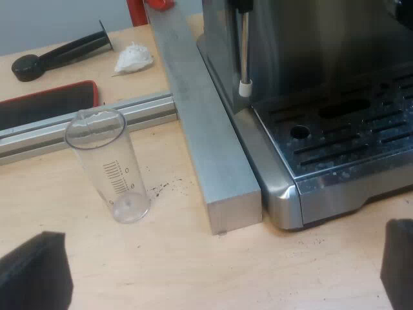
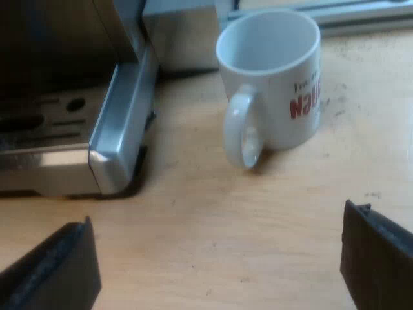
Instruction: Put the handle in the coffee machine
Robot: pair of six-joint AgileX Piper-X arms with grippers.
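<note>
1. My left gripper hangs spread and empty by the glass, free to grasp.
2. My right gripper, also spread and empty, faces the mug beside the machine.
3. A dark handle, probably the holder's, lies at the table's edge, well apart from the machine and unfetched.

Left wrist view: soft, even light across the worktop. The measuring glass throws almost no shadow and has faint glints on its rim. Espresso machine: upper body dark, bright highlight on the chrome base corner.

Right wrist view: warmer tone. The mug is brightly lit, with a soft shadow under its handle side. Glare runs along the machine's steel edge, and its front recess is nearly black.
</note>
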